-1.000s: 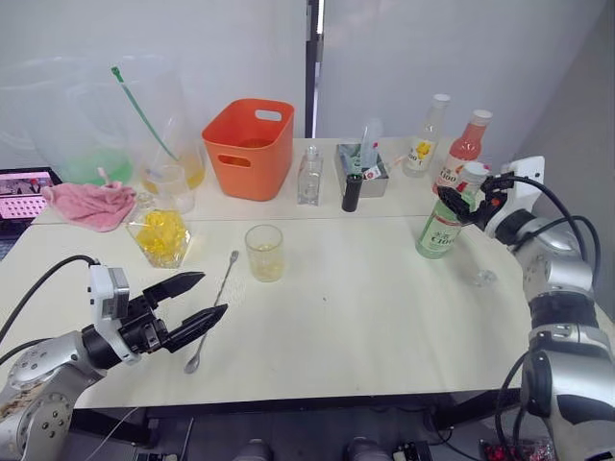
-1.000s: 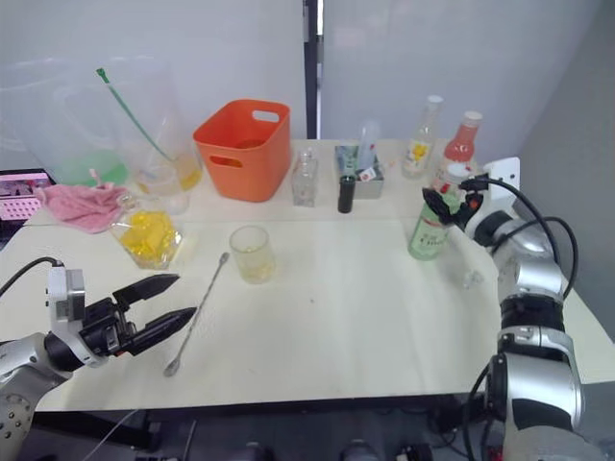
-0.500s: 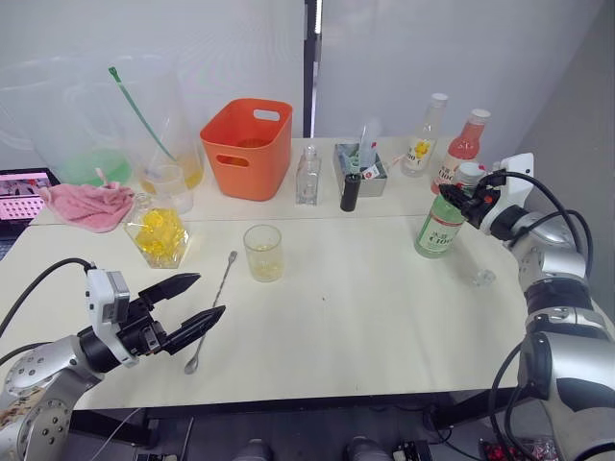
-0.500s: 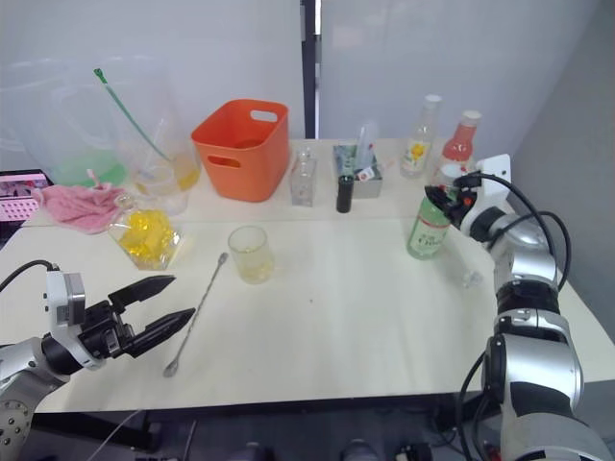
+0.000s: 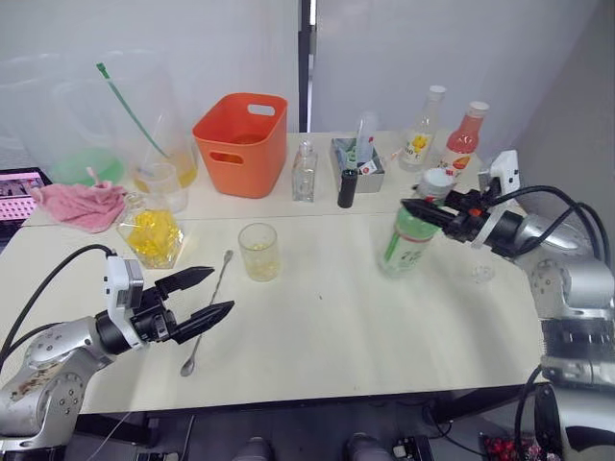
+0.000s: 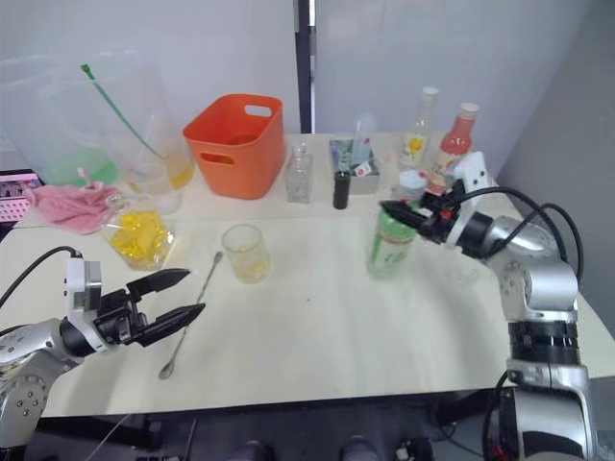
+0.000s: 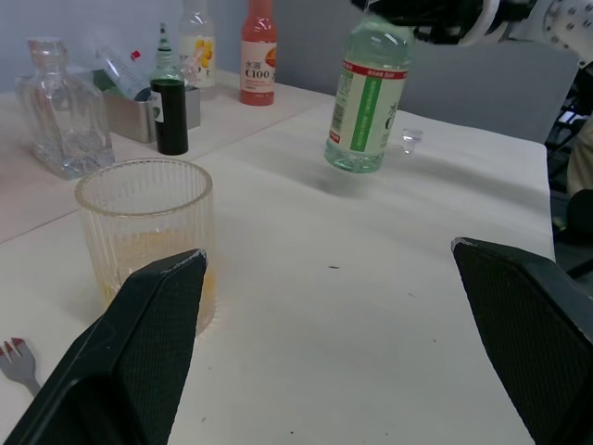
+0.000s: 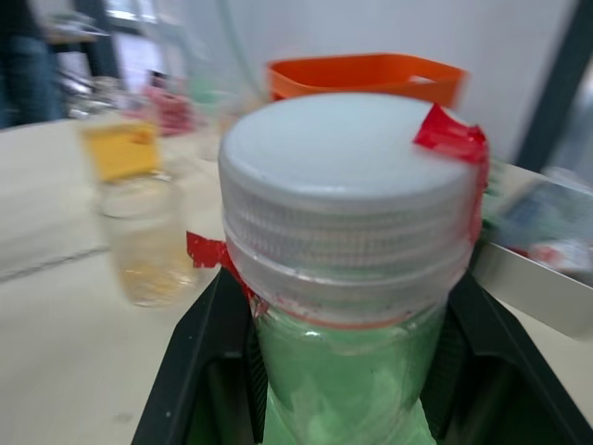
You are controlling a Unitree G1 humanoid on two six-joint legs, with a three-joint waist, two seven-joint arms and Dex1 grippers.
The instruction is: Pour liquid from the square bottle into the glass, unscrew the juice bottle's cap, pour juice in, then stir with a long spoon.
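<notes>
The right claw (image 5: 423, 211) is clamped on the neck of the juice bottle (image 5: 402, 240), just under its cap (image 8: 347, 176), and holds the bottle tilted and clear of the tabletop (image 5: 327, 317), to the right of the glass (image 5: 258, 251). The glass has a little yellowish liquid in it. The left claw (image 5: 204, 296) hangs with its fingers apart and empty, near the long spoon (image 5: 208, 312) lying on the tabletop. The square bottle (image 5: 153, 231) stands behind the glass. The cap looks to be on, so the bottle is best brought upright within reach of the left claw, gripped firmly at the neck so it cannot spin while the cap is twisted.
</notes>
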